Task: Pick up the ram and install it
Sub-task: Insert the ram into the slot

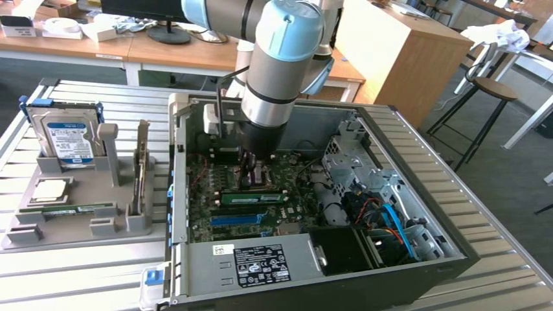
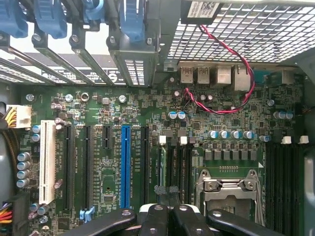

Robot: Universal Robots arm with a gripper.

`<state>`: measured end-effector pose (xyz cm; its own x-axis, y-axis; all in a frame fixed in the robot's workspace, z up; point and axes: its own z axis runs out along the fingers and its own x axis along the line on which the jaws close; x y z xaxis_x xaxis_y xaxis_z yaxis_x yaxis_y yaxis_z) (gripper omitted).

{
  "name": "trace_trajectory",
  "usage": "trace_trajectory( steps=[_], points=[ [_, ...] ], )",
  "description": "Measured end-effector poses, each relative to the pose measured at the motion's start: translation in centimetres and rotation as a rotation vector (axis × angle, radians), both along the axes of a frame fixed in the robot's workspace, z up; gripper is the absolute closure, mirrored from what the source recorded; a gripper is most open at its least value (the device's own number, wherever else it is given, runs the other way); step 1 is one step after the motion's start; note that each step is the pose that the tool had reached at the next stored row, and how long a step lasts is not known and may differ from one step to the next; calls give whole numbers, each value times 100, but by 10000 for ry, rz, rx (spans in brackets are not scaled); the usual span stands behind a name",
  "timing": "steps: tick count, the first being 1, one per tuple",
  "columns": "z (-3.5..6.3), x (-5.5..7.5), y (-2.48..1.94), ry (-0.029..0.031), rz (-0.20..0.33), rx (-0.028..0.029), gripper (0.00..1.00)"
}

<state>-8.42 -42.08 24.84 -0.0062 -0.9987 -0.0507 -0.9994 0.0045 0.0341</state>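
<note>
The exterior view looks down at a slant from above and somewhat back, taking in the open computer case [image 1: 346,214] and the parts holder [image 1: 78,207] beside it. The wrist view looks close and straight onto the motherboard [image 2: 147,147] inside that case, which both views share.

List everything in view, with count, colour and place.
table: 1, silver, slatted, under everything
case: 1, black and grey, open, on the table
board: 1, green, inside the case
ram: 2, green, one in a board slot near the tool, one in the holder
long slot: 1, blue, on the board
holder: 1, grey, at the exterior view's left of the case
drive: 1, silver with blue label, upright in the holder
processor: 1, silver, flat in the holder
stool: 1, wood seat, at the exterior view's far right
arm: 1, grey and blue, over the case
tool: 1, black, shut, low over the board
</note>
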Motion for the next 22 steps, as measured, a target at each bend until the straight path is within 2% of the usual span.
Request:
trace_trajectory(
  steps=[5,22],
  points=[
    [-2,0,-1,0,0,0,90],
    [-101,-2,-1,-1,1,-1,90]
  ],
)
